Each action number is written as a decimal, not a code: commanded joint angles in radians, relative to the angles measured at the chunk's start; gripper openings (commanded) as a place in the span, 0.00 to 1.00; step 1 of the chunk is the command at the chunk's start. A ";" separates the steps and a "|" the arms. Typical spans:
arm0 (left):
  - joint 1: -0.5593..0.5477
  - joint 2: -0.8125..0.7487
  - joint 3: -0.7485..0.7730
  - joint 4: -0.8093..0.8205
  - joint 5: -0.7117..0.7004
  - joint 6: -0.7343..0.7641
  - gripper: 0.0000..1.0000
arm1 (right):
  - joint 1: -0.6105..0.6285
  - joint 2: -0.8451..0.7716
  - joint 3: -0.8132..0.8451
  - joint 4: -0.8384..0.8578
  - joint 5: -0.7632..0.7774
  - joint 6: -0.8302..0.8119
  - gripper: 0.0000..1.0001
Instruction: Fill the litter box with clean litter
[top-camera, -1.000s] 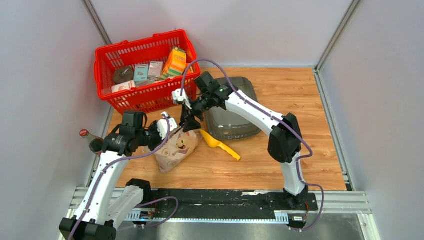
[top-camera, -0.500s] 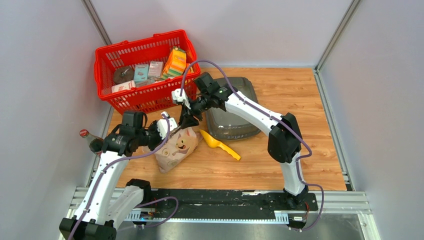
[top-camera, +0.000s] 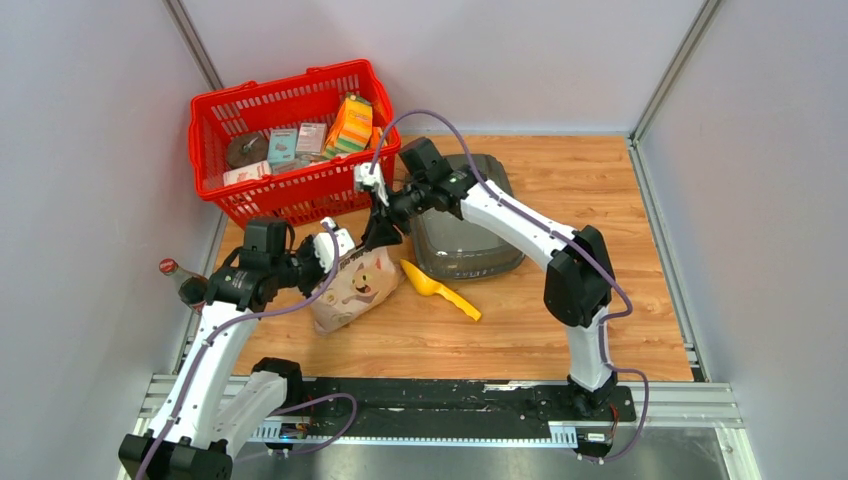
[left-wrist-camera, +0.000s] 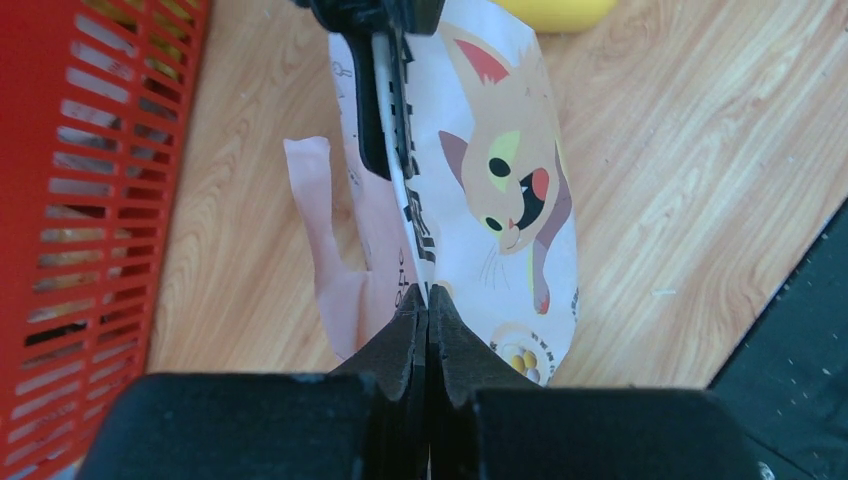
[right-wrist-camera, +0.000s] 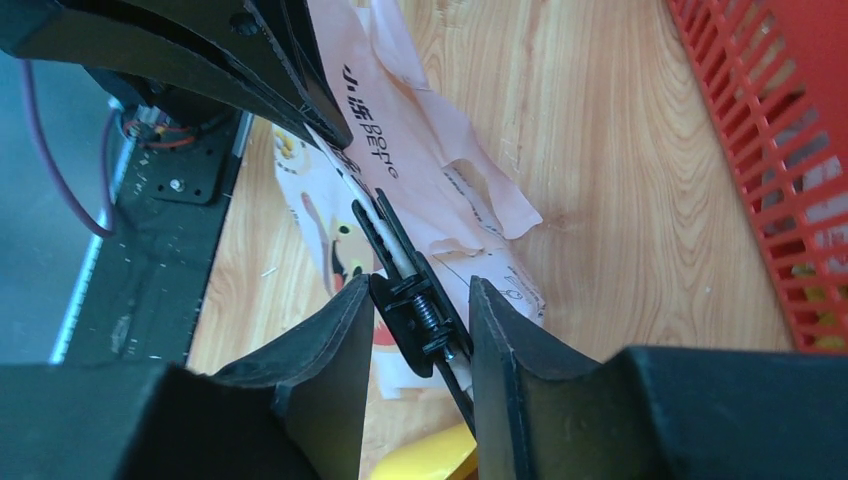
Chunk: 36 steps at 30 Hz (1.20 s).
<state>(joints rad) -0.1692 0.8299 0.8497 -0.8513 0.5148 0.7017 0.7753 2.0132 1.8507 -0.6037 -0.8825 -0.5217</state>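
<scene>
Where the two arms meet: cat-printed paper bag (top-camera: 355, 285) (left-wrist-camera: 500, 180) (right-wrist-camera: 330, 230), left of centre on the wooden worktop (top-camera: 600, 200), base down, folded top edge raised and held at two places.
Left gripper (top-camera: 335, 250) (left-wrist-camera: 428, 295): jaws pressed together on the near end of the bag's top edge, paper pinched flat between the tips.
Right gripper (top-camera: 380, 235) (right-wrist-camera: 420, 290): reaching in from the far right, jaws set either side of the clip, both inner faces seemingly against it, gap filled by its spring and handles.
Black spring clip (right-wrist-camera: 415, 310) (left-wrist-camera: 385, 100): clamped along the bag's top edge, just beyond the left gripper's tips in the left wrist view.
Loose flap (left-wrist-camera: 325, 230) (right-wrist-camera: 450, 150): pale pink strip of bag paper, hanging off the mouth on the basket side.
Litter box (top-camera: 465, 255): dark grey tray on the worktop, right of the bag and beside the basket's near right corner, partly crossed by the right forearm; near left corner close to the bag and scoop; contents not readable.
Yellow scoop (top-camera: 440, 290) (left-wrist-camera: 555, 10) (right-wrist-camera: 420, 460): flat on the worktop between the bag and the litter box's near edge, bowl toward the bag, handle pointing near and right.
Red mesh basket (top-camera: 300, 190) (left-wrist-camera: 60, 200) (right-wrist-camera: 780, 150): far left, just beyond the bag, holding an orange carton (top-camera: 350, 122), small boxes and a round tin (top-camera: 245, 150).
Red-capped bottle (top-camera: 175, 272): at the worktop's left edge, beside the left arm.
</scene>
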 joint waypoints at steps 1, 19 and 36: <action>0.000 -0.015 0.023 0.238 0.062 -0.041 0.00 | -0.077 -0.129 0.016 0.140 -0.097 0.199 0.00; 0.000 0.123 0.049 0.319 0.105 -0.048 0.00 | -0.100 -0.208 -0.151 0.216 -0.069 0.315 0.00; 0.000 0.149 0.060 0.327 0.125 -0.100 0.00 | -0.284 -0.364 -0.129 -0.197 -0.076 0.081 0.00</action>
<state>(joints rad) -0.1692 0.9787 0.8394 -0.6304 0.5751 0.6079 0.6189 1.7996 1.7412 -0.5903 -0.9237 -0.3447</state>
